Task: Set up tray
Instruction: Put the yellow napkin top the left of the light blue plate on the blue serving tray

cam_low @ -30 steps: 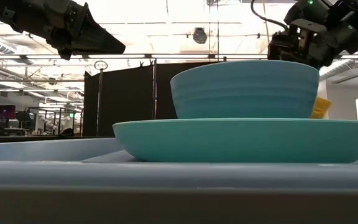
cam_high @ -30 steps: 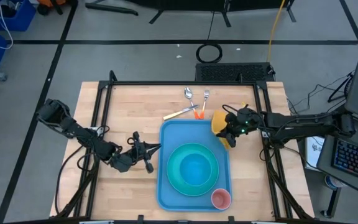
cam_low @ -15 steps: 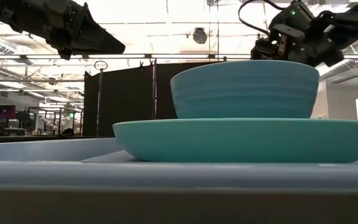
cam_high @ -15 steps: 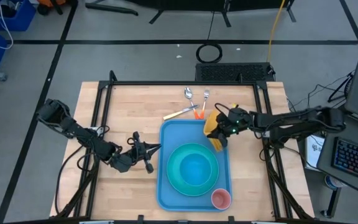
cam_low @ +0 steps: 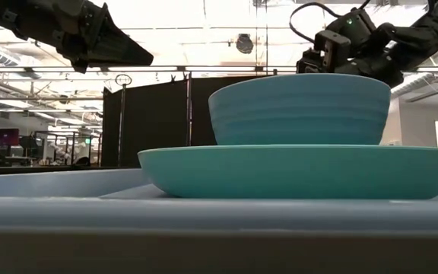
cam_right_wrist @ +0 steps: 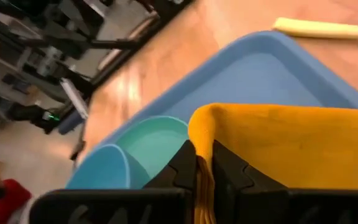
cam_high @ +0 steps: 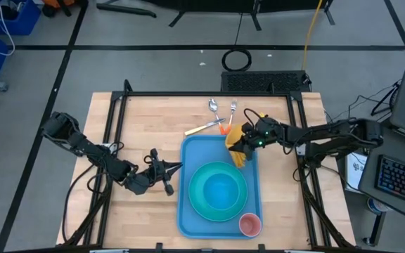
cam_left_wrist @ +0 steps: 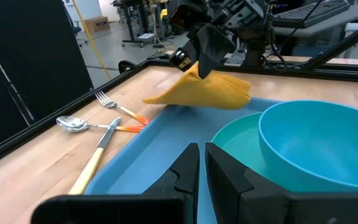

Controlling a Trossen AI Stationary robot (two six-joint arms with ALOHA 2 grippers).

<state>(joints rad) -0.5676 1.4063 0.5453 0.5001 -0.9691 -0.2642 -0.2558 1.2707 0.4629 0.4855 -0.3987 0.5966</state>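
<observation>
The right gripper (cam_high: pixel 242 140) is pinching a limp yellow napkin (cam_high: pixel 236 136) over the far edge of the tray (cam_high: pixel 199 151) (mid-table, stiff, rim-graspable); the left gripper (cam_high: pixel 176 169), pressed together, is waiting beside it.

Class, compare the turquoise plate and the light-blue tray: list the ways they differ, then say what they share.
Shape: the plate is round, the tray rectangular with rounded corners.
Size: the tray is larger and the plate lies inside it.
Colour: the plate is greener turquoise, the tray light blue.
Load: the plate carries only a bowl; the tray carries plate, bowl and a pink cup.
Both have a raised rim.
</observation>
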